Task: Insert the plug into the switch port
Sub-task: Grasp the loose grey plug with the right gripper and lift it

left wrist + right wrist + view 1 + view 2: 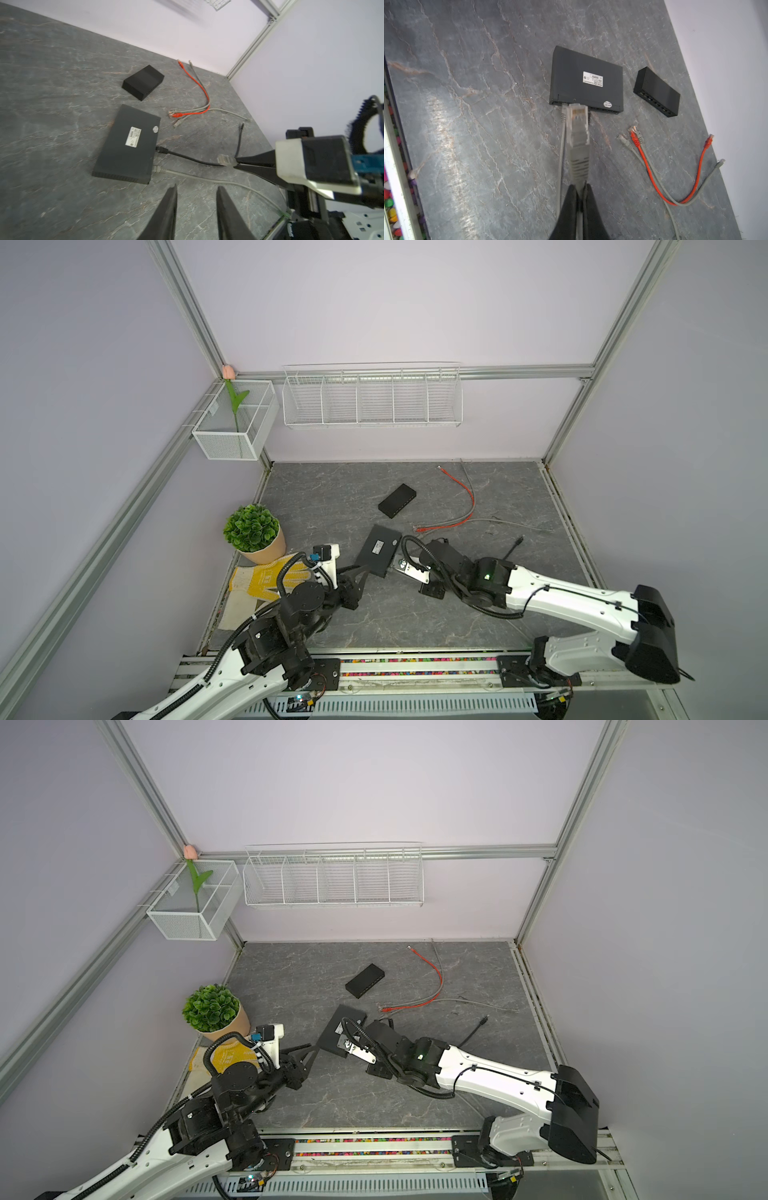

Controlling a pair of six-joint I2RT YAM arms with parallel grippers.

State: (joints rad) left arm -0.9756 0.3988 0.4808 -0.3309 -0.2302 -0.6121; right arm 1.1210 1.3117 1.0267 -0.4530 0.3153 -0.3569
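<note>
Grey marbled tabletop, lilac walls all round. Lying label-up in the middle is the dark network switch, its port face turned toward the right arm. The right gripper is pinched tight on the boot of the grey Ethernet plug. The plug's contacts face up and its nose is aimed at that port face, but it sits short of the switch and is not in. The left gripper sits off the switch's near corner, fingers narrowly apart, nothing between them. A grey cable and a black cable are seated in the port face, side by side, right along the plug's line. Beyond the switch lies a small black hub. Off the switch's far corner lie loose red and grey patch cables.
</note>
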